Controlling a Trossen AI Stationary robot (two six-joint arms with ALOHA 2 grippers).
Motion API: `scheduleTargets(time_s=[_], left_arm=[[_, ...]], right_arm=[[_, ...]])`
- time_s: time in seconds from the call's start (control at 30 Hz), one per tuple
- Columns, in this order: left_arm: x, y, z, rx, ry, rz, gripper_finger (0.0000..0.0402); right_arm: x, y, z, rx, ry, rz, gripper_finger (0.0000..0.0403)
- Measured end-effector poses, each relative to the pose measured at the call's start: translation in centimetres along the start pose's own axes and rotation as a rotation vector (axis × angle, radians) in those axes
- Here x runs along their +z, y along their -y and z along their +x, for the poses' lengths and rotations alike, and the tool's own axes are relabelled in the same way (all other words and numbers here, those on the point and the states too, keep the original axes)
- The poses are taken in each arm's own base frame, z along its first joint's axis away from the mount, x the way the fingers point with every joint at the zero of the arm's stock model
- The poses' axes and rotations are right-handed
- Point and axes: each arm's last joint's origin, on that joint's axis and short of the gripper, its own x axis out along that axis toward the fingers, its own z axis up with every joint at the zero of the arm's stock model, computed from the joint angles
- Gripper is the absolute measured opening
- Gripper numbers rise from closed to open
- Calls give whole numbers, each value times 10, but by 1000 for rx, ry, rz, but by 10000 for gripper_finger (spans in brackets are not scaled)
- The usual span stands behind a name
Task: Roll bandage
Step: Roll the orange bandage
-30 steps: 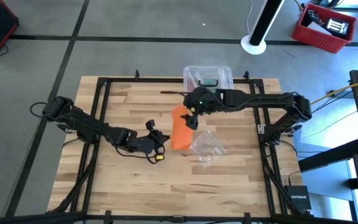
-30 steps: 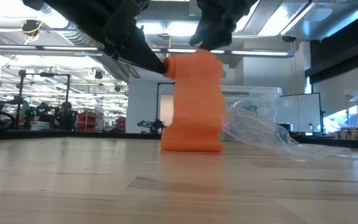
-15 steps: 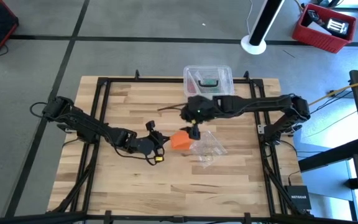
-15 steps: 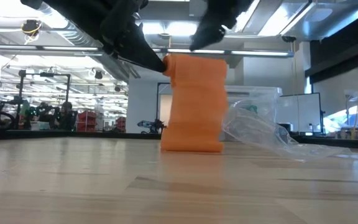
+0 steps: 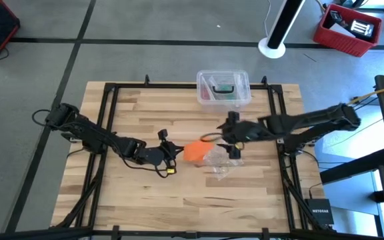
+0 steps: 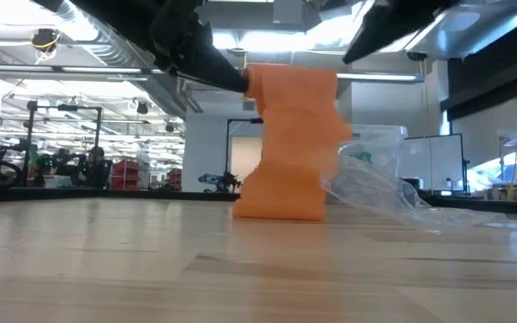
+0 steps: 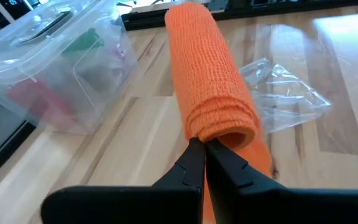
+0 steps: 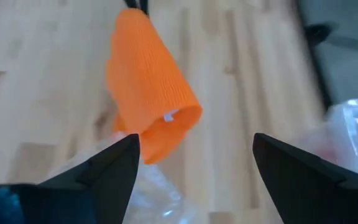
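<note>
Pinching the part-rolled bandage (image 7: 213, 99) in your closed left gripper (image 7: 204, 149), you're mid-roll; your right gripper (image 8: 194, 158), wide open and empty, probably needs to retake the loose tail.

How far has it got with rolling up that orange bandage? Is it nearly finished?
Partly done. The top of the bandage is already wound into a loose roll, with several layers showing at its end. The left gripper is shut on that rolled end, holding it above the table. The right gripper is open and off the bandage. What is left: a stretch still hangs unrolled down to the wood, beside a crumpled clear wrapper.
</note>
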Motion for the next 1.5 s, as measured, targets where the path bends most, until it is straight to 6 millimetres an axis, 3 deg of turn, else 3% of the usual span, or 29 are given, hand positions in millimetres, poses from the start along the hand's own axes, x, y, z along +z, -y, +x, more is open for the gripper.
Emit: scheduleTargets(time_s=[0.2, 0.27, 0.37, 0.57, 0.73, 0.93, 1.37, 1.5], left_arm=[[0, 0, 0, -1, 1, -26, 0], [0, 0, 0, 0, 1, -35, 0], [1, 0, 0, 0, 5, -36, 0], [2, 0, 0, 0, 14, -49, 0], [1, 0, 0, 1, 12, -51, 0], [1, 0, 0, 0, 12, -56, 0], [1, 0, 0, 11, 9, -19, 0], [0, -1, -1, 94, 14, -7, 0]], right_arm=[[-56, -21, 17, -58, 91, 28, 317], [-70, -25, 26, -28, 77, 112, 317], [-85, -32, 39, 65, 80, 255, 317], [-104, -42, 64, 108, 252, 324, 317], [-99, -48, 79, 151, 375, 343, 305], [-95, -54, 94, 172, 342, 329, 255], [-69, -57, 106, 157, 349, 229, 183], [-58, -57, 103, 176, 358, 220, 132]])
